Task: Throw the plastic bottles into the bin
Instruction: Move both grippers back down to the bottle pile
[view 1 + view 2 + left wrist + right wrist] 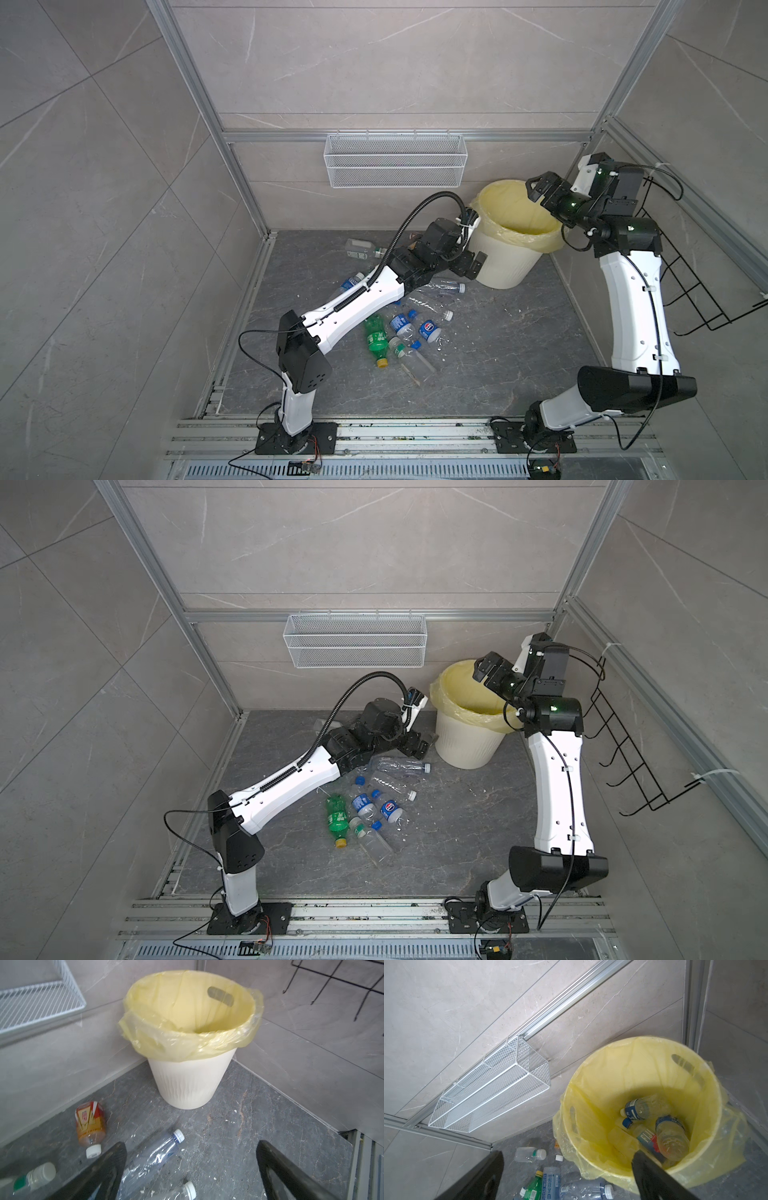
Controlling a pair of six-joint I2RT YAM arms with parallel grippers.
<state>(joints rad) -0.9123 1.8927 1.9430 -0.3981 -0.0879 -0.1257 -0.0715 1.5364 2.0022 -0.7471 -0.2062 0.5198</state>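
The bin [503,266], cream and ribbed with a yellow bag, stands in the far right corner. Inside the bin [602,1095] lie several plastic bottles [671,1138]. Several more bottles lie on the floor: a green one [376,338], blue-labelled clear ones [401,324], an orange-labelled one [90,1124] and a crushed clear one [153,1153]. My left gripper [476,266] hangs open well above the floor beside the bin's left wall, empty, with that clear bottle lying below its fingers [116,1157]. My right gripper [534,188] is open and empty over the bin's far rim.
A white mesh basket [395,160] hangs on the back wall. A black wire rack [706,291] sticks out from the right wall behind my right arm. Another clear bottle [361,248] lies by the back wall. Aluminium rails frame the floor.
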